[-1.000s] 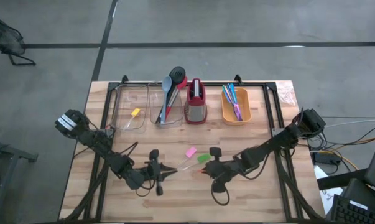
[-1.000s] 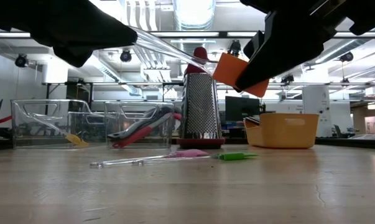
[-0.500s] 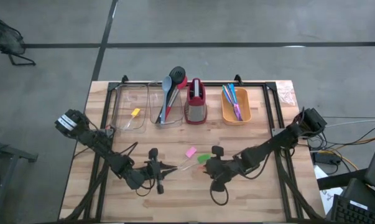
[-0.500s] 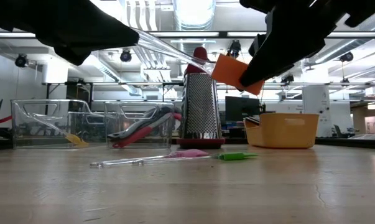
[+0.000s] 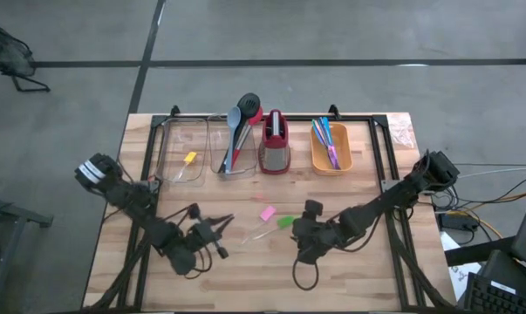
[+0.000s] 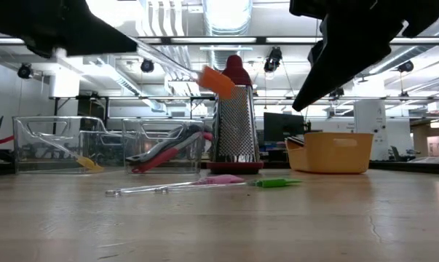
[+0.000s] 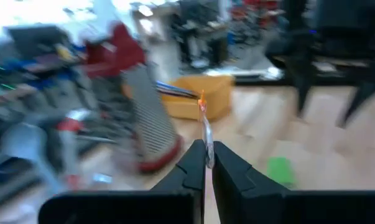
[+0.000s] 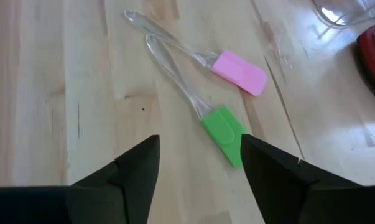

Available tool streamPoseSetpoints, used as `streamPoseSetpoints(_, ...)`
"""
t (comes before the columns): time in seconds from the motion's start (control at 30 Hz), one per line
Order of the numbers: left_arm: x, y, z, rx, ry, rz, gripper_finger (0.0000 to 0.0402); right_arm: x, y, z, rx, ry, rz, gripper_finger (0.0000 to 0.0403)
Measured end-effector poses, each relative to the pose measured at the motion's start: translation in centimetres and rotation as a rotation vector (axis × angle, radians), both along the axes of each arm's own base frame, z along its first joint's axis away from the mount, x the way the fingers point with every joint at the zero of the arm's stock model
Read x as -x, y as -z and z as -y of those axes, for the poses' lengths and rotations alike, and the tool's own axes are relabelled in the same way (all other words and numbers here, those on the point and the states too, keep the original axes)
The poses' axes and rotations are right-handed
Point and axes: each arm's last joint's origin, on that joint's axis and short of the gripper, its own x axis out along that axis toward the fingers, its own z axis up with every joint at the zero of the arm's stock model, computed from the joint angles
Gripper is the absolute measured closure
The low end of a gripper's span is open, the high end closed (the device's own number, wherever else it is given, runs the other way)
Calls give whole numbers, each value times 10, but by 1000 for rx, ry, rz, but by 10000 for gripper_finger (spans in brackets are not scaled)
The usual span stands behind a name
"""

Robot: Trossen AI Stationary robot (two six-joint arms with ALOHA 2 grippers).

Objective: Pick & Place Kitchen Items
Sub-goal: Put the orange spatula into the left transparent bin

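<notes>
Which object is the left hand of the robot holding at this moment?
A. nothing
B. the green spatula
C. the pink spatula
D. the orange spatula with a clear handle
D: the left hand is shut on the clear handle of the orange spatula, lifted above the table, while the green spatula and pink spatula lie on the wood.

One camera hung high and looked straight down on the whole surface (image 5: 245, 270). Another sat at surface level, facing the room. Each wrist camera looked out close past its own fingers (image 8: 137, 168). The grater (image 6: 236, 131) showed in the high, low and left wrist views.
</notes>
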Motion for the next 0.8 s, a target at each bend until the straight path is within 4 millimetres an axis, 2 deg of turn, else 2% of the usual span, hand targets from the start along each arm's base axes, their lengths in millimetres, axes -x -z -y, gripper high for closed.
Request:
streamPoseSetpoints(0.1, 11, -4, 5, -69, -98, 19, 386, 0, 4, 0, -11, 0, 19, 176)
streamPoseSetpoints(0.2, 17, -8, 9, -148, -83, -37, 387, 1, 7, 0, -14, -2, 24, 172)
streamPoseSetpoints(0.47, 18, -16, 5, -230, -86, -105, 387, 1, 7, -2, -24, -6, 42, 175)
streamPoseSetpoints(0.6, 12, -29, -11, -269, -140, -149, 387, 1, 7, -2, -23, -6, 42, 185)
streamPoseSetpoints(0.8, 13, -55, -49, -405, -241, -305, 387, 1, 7, -2, -24, -9, 44, 199)
